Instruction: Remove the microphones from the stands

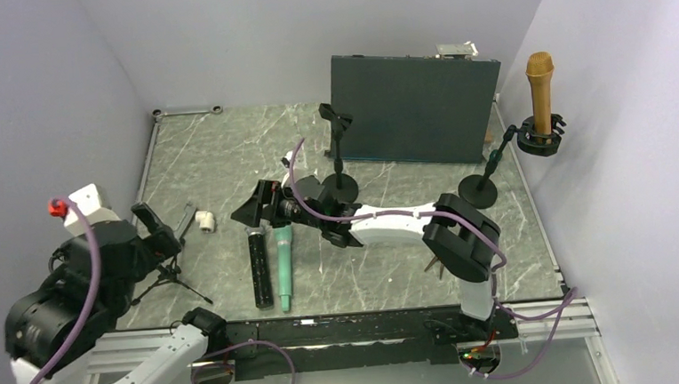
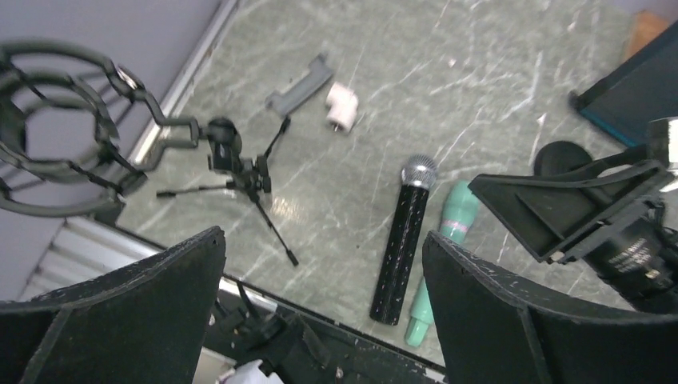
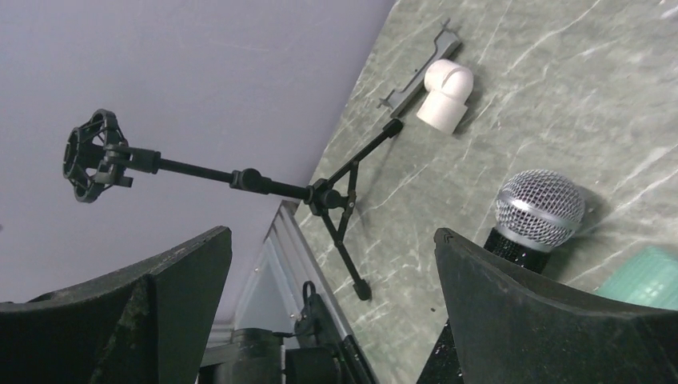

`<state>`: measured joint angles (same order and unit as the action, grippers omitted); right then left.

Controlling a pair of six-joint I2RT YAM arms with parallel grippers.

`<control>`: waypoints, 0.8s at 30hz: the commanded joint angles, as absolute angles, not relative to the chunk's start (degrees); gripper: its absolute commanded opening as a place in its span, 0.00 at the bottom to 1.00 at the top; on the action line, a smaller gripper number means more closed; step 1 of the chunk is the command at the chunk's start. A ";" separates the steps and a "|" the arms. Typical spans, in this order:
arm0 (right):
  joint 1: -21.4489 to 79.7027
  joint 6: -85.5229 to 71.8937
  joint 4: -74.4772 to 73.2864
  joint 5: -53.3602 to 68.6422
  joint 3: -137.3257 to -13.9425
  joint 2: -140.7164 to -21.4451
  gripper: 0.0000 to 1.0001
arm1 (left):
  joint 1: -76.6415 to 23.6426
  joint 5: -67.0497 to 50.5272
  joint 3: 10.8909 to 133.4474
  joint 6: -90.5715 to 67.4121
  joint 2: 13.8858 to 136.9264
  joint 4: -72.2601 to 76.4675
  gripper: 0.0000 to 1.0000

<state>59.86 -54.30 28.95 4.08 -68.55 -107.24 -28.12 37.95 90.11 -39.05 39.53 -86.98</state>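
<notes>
My right gripper [image 1: 257, 206] hangs low over the table [image 1: 394, 269] near its middle, jaws spread wide with nothing between them, fully released. Through its wrist camera I look past the right finger at the mesh head of the black microphone [image 3: 537, 210], which lies flat on the table. The teal microphone [image 1: 284, 265] lies just beside it on its 3 o'clock side. The two are roughly parallel, tails toward the near edge at 6 o'clock.

My left gripper [image 2: 320, 240] is raised above the table's 8 o'clock corner, also spread wide and holding nothing. Below it stands a small tripod stand [image 2: 248, 172] whose boom carries a black shock mount [image 3: 108, 156]. At the table's 9 o'clock a white pipe elbow [image 2: 342, 106] lies just beside a grey bracket [image 2: 300, 84].

The gold microphone [image 1: 540, 86] is at 2 o'clock, well apart from both grippers — upright, head up, seated in the ring holder of its stand [image 1: 478, 190], whose round base sits on the table near the right wall. At 12 o'clock a dark panel [image 1: 415, 107] stands on edge. Just in front of it is a second stand [image 1: 338, 161] with a round base and a clip on top.
</notes>
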 commanded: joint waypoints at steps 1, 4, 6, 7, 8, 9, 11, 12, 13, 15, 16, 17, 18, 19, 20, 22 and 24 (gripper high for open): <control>60.55 -58.55 34.86 5.04 -71.23 -106.49 1.00 | -27.98 39.70 84.06 -53.13 40.78 -90.09 0.98; 60.64 -59.12 35.51 5.10 -69.72 -105.84 1.00 | -27.19 42.28 81.29 -55.92 41.32 -90.11 0.99; 60.63 -59.05 35.91 5.01 -68.40 -105.18 0.99 | -25.75 44.63 80.40 -58.05 41.04 -90.09 0.99; 60.64 -59.07 35.99 4.93 -67.93 -104.75 1.00 | -24.23 45.43 80.22 -58.80 41.05 -90.09 0.99; 60.56 -59.03 36.13 4.92 -67.30 -104.36 0.99 | -23.39 45.83 80.44 -59.17 41.27 -90.11 0.99; 60.57 -58.89 36.20 4.74 -66.79 -103.70 1.00 | -21.45 45.97 80.60 -59.38 41.93 -90.02 0.99; 60.61 -58.49 36.50 4.15 -65.59 -102.65 0.99 | -18.53 47.48 79.28 -59.94 43.04 -90.07 1.00; 60.56 -58.33 36.69 3.89 -65.23 -102.17 0.99 | -16.36 47.82 78.18 -60.45 43.61 -90.13 0.99; 60.52 -58.42 37.04 3.65 -64.69 -101.75 0.99 | -13.79 47.35 77.27 -60.89 44.21 -89.99 0.99; 60.56 -58.08 37.68 3.47 -63.97 -101.01 0.99 | -9.90 46.27 76.00 -62.10 44.80 -89.78 0.99; 60.51 -57.97 37.57 3.43 -63.86 -100.78 0.99 | -8.64 46.35 75.46 -62.37 44.67 -89.20 0.99; 60.55 -57.81 37.51 3.42 -63.69 -100.52 1.00 | -7.68 46.65 74.86 -61.79 44.46 -87.92 0.99; 60.58 -57.73 37.65 3.42 -63.52 -100.28 1.00 | -6.61 47.21 74.34 -61.27 44.44 -86.22 0.99; 60.49 -57.74 37.87 3.45 -63.23 -100.22 1.00 | -5.17 47.52 74.16 -61.07 44.81 -85.56 0.99; 60.55 -57.73 38.15 3.56 -63.12 -100.13 1.00 | -3.27 47.14 74.39 -60.61 45.46 -85.00 0.99; 60.54 -57.83 38.61 3.91 -62.90 -100.00 1.00 | -0.35 45.07 74.66 -58.59 46.81 -82.27 0.99; 60.57 -57.92 38.96 4.11 -62.54 -99.87 0.99 | 3.56 43.46 73.68 -56.32 47.72 -79.00 0.99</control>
<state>60.42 -58.08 34.48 4.47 -63.11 -102.32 -1.58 44.69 73.89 -59.24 46.15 -86.06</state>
